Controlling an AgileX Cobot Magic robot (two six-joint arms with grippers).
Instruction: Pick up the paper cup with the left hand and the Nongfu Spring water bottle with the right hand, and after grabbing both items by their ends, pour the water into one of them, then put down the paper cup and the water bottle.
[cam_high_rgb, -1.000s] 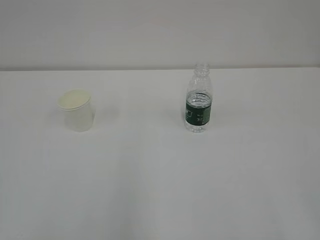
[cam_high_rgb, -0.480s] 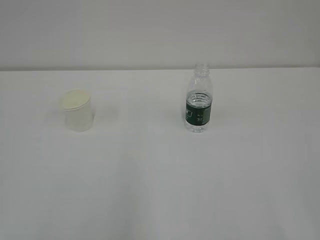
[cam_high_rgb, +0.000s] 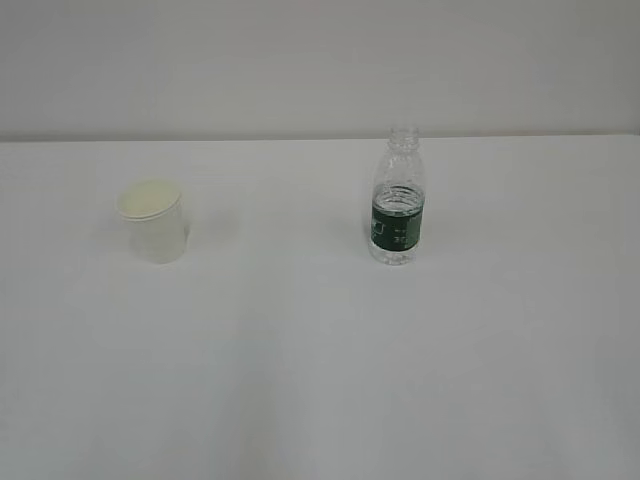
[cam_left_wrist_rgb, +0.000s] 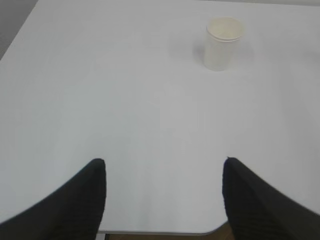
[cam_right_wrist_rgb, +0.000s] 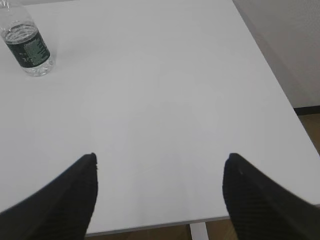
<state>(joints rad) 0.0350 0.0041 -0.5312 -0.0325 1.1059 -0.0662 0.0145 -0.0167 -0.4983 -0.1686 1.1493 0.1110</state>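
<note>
With both the left pincer (cam_left_wrist_rgb: 164, 172) and right pincer (cam_right_wrist_rgb: 160, 167) spread and empty above the surface (cam_high_rgb: 320, 360), each should be centred squarely before closing on the paper cup (cam_high_rgb: 154, 222) at left and the Nongfu Spring water bottle (cam_high_rgb: 398, 205) standing well apart.

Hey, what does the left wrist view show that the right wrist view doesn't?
Only the left wrist view shows the paper cup, standing upright and untouched, far ahead of the left gripper. Only the right wrist view shows the Nongfu Spring water bottle, upright at its top left, plus the right gripper. Both show the white table and open jaws holding nothing.
</note>
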